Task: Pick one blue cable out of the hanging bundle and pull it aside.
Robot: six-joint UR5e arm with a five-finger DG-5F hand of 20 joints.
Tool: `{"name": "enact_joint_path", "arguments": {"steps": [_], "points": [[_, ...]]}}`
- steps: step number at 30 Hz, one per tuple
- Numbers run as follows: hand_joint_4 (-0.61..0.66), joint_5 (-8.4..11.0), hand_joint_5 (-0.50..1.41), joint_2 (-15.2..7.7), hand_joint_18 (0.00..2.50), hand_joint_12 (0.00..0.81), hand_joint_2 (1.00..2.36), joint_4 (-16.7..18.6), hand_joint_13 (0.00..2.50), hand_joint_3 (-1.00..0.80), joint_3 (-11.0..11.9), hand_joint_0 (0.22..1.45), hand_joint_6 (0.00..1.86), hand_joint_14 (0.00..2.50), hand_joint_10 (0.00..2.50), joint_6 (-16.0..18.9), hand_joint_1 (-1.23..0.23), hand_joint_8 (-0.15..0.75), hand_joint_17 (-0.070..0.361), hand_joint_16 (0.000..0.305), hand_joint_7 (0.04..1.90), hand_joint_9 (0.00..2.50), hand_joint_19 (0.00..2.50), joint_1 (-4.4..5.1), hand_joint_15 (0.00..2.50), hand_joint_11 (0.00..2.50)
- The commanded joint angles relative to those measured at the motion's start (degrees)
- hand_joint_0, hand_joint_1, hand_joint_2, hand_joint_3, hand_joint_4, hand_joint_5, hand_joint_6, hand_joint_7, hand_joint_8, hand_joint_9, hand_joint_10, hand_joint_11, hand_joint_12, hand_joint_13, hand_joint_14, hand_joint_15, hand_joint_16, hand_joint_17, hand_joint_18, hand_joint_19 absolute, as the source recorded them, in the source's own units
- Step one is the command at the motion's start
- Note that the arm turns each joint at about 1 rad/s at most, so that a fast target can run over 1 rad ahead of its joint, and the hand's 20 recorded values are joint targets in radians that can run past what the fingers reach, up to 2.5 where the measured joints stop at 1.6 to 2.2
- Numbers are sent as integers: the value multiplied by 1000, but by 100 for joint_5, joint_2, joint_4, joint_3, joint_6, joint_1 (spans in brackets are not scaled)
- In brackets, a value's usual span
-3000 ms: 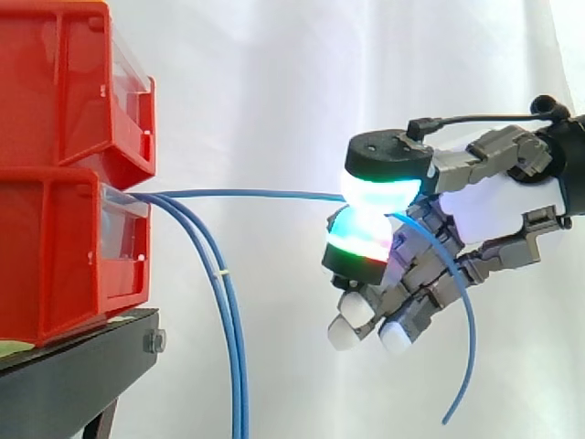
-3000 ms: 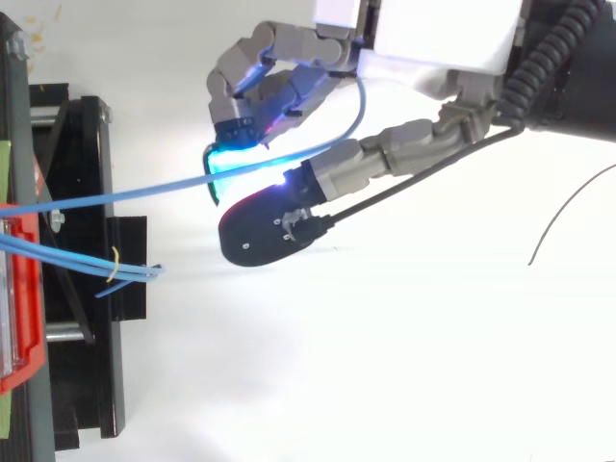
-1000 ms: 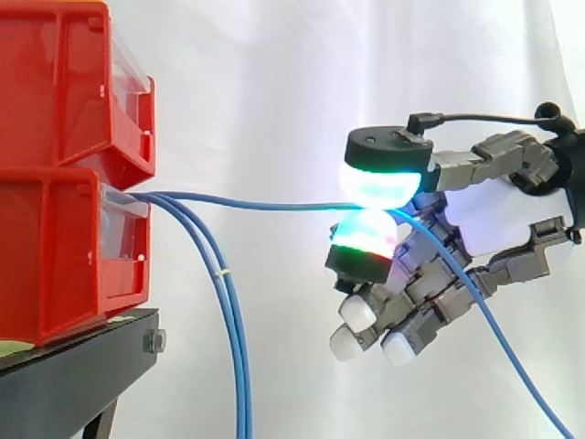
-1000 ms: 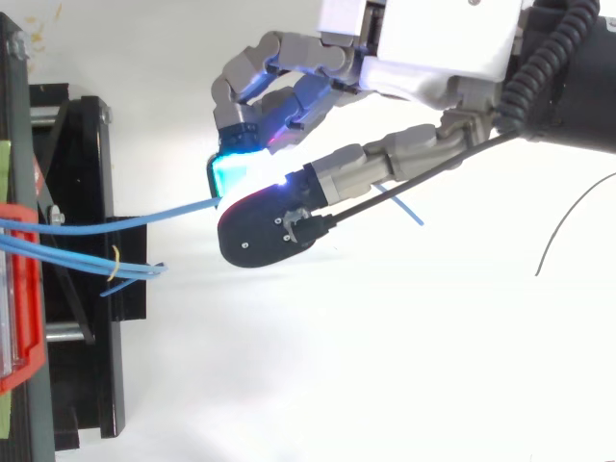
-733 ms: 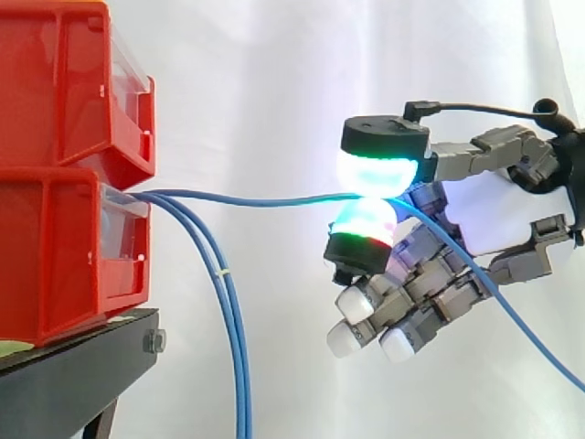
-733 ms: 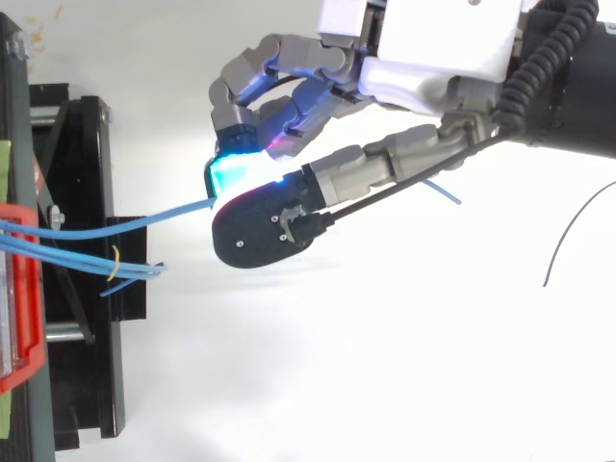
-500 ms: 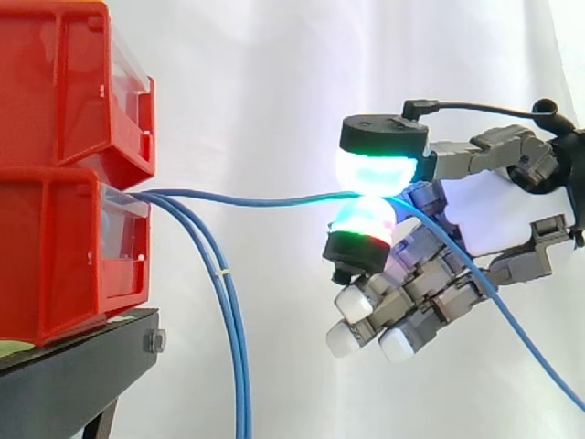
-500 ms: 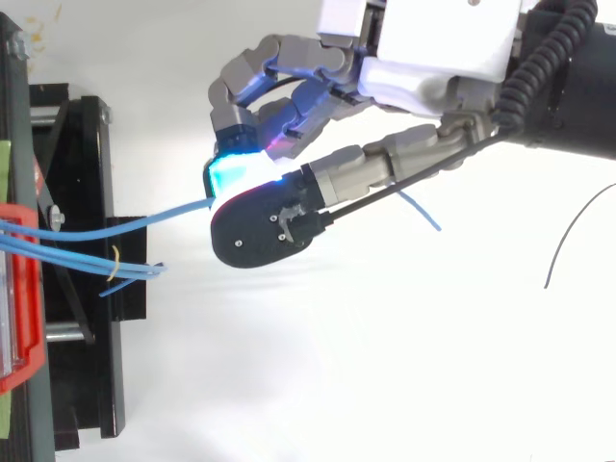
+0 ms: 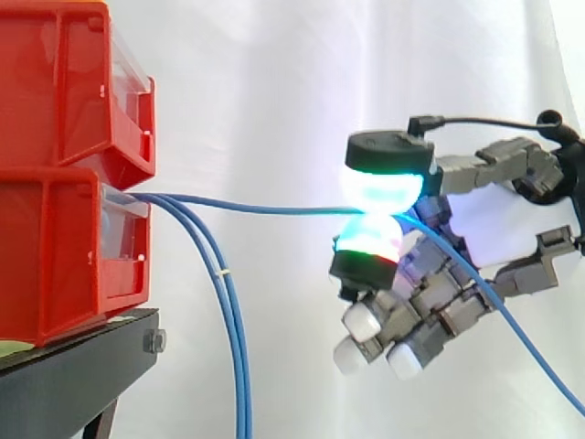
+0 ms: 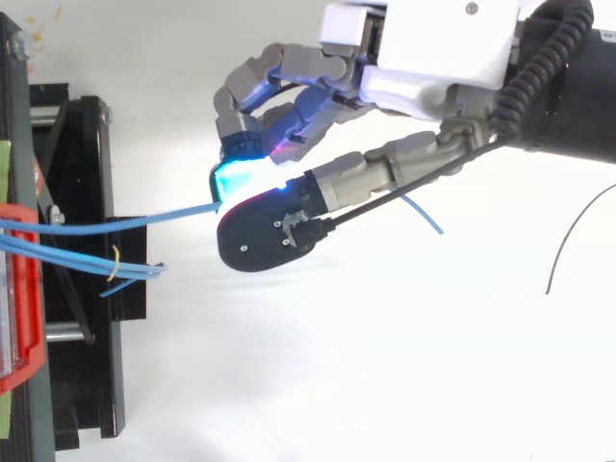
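Side view: hand (image 9: 494,224) is clamped on one blue cable (image 9: 265,209), pinched between two glowing pads (image 9: 382,187), upper cyan-green, lower green-red. Other fingers are curled underneath, white tips.
Top view: confirmed. The pinch sits well clear of the black stand (image 10: 82,385). Where does the cable start?
Side view: front of the lower red bin (image 9: 55,265). It runs nearly level to the pinch, then slants down in front of the fingers toward bottom right.
Top view: short blue tail pokes out past the thumb side. Bundle?
Side view: two blue strands of the bundle (image 9: 236,347) hang from the same bin front, yellow tie (image 9: 220,273) on them. Picked cable is well apart from them at the hand end.
Top view: agrees, picked strand angles away from the rest.
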Motion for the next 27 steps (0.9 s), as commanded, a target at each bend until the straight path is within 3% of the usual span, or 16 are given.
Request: {"name": "enact_joint_path", "arguments": {"steps": [1, 6, 8, 9, 12, 27], "points": [[35, -1, -147, 0, 509, 358, 1021, 24, 551, -77, -175, 688, 928, 11, 15, -5, -831, 336, 112, 50, 1480, 894, 460, 0, 258, 415], [34, -19, -146, 0, 509, 359, 1021, 604, 552, -74, -790, 687, 928, 10, 15, 56, -831, 342, 112, 50, 1474, 899, 452, 0, 259, 421], [33, -10, -146, 0, 509, 359, 1022, 727, 552, -75, -843, 687, 928, 10, 13, 56, -832, 341, 112, 50, 1474, 901, 457, 0, 262, 419], [33, -10, -146, 0, 509, 359, 1021, 1061, 552, -75, -957, 688, 928, 10, 14, 56, -832, 342, 112, 50, 1474, 901, 449, 9, 259, 427], [33, -10, -146, 0, 508, 359, 1022, 1448, 555, -75, -1036, 687, 928, 10, 14, 39, -832, 341, 113, 50, 1474, 901, 452, 9, 263, 424], [32, -1, -144, 0, 507, 360, 1020, 1457, 554, -68, -1036, 687, 929, 10, 14, -5, -834, 346, 113, 50, 1474, 902, 451, 9, 266, 422]]}}
